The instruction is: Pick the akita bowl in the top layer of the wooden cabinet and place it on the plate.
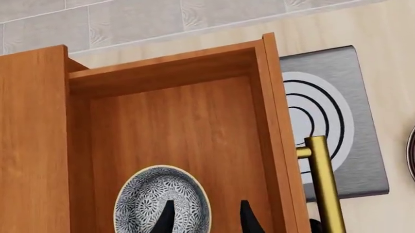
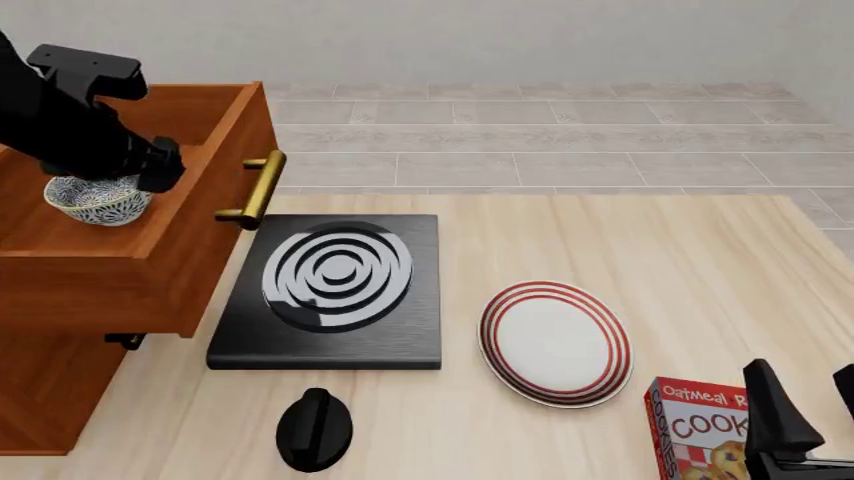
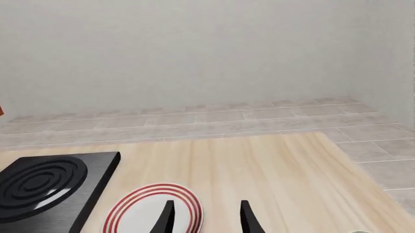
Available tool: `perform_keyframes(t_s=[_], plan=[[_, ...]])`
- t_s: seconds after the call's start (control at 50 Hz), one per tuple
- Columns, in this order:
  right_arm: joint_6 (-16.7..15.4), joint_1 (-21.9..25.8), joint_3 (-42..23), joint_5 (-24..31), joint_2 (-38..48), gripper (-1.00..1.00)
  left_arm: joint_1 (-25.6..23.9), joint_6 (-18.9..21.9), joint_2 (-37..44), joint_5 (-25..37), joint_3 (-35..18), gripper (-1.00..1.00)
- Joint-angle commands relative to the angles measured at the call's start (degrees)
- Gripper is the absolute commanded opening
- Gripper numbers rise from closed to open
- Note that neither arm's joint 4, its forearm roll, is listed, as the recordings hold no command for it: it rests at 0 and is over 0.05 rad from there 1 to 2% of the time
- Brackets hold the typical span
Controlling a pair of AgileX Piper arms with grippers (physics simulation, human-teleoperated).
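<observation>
Your left gripper [image 1: 204,218] straddles the akita bowl [image 1: 162,200] rim, fingers spread, inside the top layer [image 2: 200,190]; close squarely before lifting.

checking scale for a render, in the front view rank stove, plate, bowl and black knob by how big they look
1. stove, clearly largest
2. plate
3. and 4. bowl and knob: too close to call. The left gripper hides part of the bowl, and the knob sits nearer the camera, which inflates it.
</observation>
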Motion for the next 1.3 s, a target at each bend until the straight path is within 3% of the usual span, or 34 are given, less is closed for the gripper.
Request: perform_keyframes(t_s=[0.02,0.94,0.96,1.3], plan=[[0.0,0.04,0.03,0.01,0.0,1.0,0.09,-0.42,-0.25,-1.12,1.78,1.0],[-0.7,0.39,-0.09,0.46,0.02,1.0,1.05,-1.44,-0.93,-4.6,5.89,1.0],[-0.68,0.35,-0.08,0.47,0.02,1.0,1.43,-1.1,-0.92,-4.72,5.88,-1.0],[-0.61,0.29,-0.09,0.4,0.06,1.0,2.42,0.37,-1.08,-5.12,5.06,-1.0]])
